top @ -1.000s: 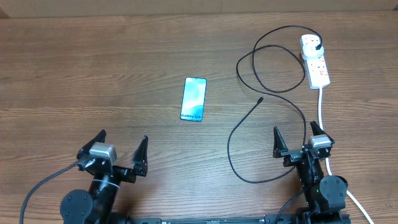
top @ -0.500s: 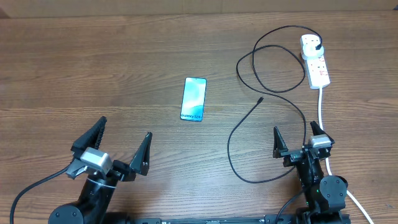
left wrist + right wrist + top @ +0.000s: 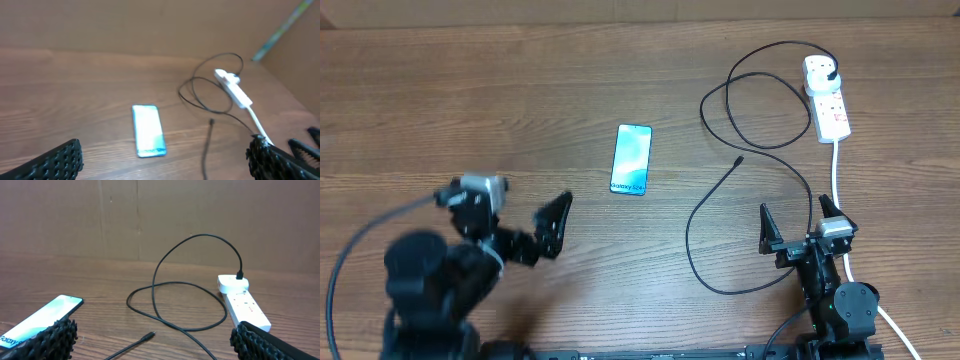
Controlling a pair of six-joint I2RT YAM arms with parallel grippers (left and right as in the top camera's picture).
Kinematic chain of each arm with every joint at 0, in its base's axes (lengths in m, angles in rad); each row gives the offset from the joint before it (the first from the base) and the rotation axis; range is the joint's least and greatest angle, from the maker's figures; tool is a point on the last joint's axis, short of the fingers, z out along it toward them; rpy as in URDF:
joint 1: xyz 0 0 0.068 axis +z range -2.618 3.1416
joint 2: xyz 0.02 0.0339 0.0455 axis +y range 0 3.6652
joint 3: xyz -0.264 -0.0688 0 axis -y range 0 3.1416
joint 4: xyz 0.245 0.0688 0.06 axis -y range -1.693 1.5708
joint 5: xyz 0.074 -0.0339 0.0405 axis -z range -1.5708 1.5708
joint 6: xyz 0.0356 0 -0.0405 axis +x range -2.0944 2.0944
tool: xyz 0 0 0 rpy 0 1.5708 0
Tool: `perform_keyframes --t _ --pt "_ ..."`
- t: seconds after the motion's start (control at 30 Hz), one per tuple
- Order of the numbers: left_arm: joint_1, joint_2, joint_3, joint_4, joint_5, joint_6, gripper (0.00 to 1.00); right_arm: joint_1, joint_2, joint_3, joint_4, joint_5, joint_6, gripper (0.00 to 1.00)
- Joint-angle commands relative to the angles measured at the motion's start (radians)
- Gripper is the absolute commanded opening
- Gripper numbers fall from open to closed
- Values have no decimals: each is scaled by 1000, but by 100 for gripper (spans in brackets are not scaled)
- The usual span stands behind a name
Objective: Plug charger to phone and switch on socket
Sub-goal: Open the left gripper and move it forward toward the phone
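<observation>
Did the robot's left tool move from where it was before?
Yes. The left tool has swung forward, closer to the phone, which has stayed put.

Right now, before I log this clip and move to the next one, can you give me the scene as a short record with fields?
phone: flat on the table, screen up, nothing plugged in
charger: white plug seated in the socket; cable looped; small connector lying free, right of the phone, not touching it
socket: far right of the table; switch position cannot be told
left tool: open, empty, near side of the phone
right tool: open, empty, by the cable's near loop
progress: phone not yet connected
</observation>
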Motion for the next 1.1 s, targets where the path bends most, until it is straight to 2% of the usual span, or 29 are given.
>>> perform_keyframes --t 0.0,0.07,0.13,0.3,0.43,0.6,0.7,0.83,1.07 --pt "4 101 82 14 256 -17 100 4 -10 -10 6 10 6 100" --pt "4 144 87 65 377 -17 100 4 -10 -10 6 10 6 100" --pt "4 179 87 110 435 -28 99 4 -10 -10 6 10 6 100" --pt "3 239 91 77 414 -61 100 4 -10 -10 6 10 6 100" --pt "-14 275 135 -64 244 -61 100 4 -10 -10 6 10 6 100" --pt "-112 365 311 -366 -134 -42 100 4 -10 -10 6 10 6 100" --pt "-178 414 393 -471 -266 -42 100 4 -10 -10 6 10 6 100" --pt "-245 437 413 -471 -203 -56 100 4 -10 -10 6 10 6 100" --pt "-258 462 413 -441 -122 -80 100 4 -10 -10 6 10 6 100"
